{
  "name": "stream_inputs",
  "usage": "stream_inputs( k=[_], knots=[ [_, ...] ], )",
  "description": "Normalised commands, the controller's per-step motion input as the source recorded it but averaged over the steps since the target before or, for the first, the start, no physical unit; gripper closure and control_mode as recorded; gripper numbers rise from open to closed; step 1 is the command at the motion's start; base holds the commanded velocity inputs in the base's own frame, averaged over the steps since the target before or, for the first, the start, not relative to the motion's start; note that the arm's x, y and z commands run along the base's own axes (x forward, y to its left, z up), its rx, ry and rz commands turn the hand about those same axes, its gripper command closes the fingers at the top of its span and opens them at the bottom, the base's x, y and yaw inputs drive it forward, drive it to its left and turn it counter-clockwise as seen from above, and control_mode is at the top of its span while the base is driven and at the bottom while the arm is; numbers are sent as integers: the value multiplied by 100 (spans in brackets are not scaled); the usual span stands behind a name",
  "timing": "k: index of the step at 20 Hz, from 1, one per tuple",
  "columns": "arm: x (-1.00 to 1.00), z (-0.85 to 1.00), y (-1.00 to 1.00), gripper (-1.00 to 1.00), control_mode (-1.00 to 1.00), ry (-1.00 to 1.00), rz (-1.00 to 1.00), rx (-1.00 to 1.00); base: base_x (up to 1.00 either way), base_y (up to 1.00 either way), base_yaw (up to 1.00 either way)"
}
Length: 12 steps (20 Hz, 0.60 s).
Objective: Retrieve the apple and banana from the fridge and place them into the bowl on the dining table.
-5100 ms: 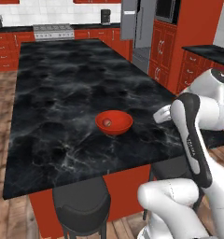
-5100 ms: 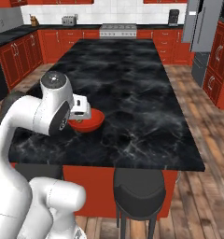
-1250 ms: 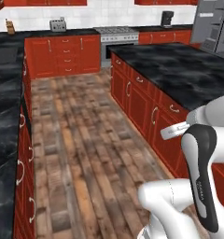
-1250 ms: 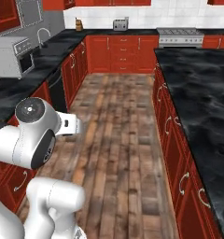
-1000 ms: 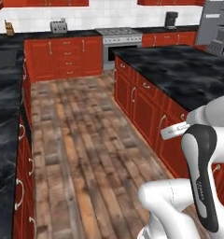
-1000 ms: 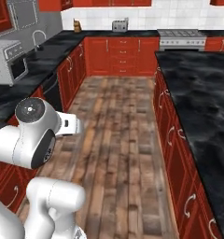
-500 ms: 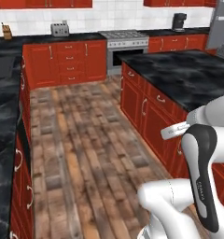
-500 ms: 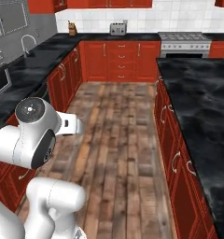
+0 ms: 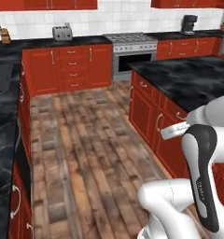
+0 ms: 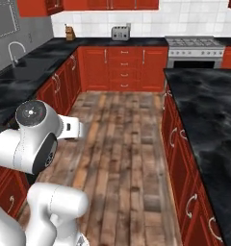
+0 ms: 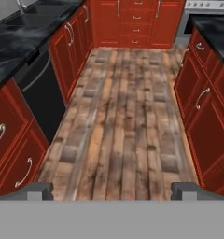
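My gripper (image 11: 114, 190) is open, its two dark fingertips (image 11: 39, 189) far apart with nothing between them, held high over the wooden floor of the aisle. The dining table (image 9: 193, 79) runs along my right, with a black marble top (image 10: 209, 110) and red panelled base (image 11: 202, 112). The apple, the banana and the bowl are out of view; the fridge's edge shows at the far right.
A wooden floor aisle (image 11: 128, 121) runs ahead between the island and the red wall counter (image 10: 35, 81), which has a sink faucet (image 10: 14, 50) and a black dishwasher front (image 11: 39, 98). Along the back wall stand a stove (image 9: 132, 46), toaster (image 9: 62, 32) and coffee machine (image 9: 191, 23).
The whole picture has shifted because the base drove and turned: five seconds ago the island top with the red bowl was in front, now the aisle is. The arm's pose has changed too: it is drawn back.
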Motion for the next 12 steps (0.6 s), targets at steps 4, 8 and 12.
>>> stream_inputs(
  k=[4, 8, 12],
  knots=[
    [0, 0, 0, -100, 100, 0, 0, 0, 100, -9, 0],
    [0, 0, 0, -100, 100, 0, 0, 0, 100, -8, 0],
    [0, 0, 0, -100, 100, 0, 0, 0, 100, -8, 0]
  ],
)
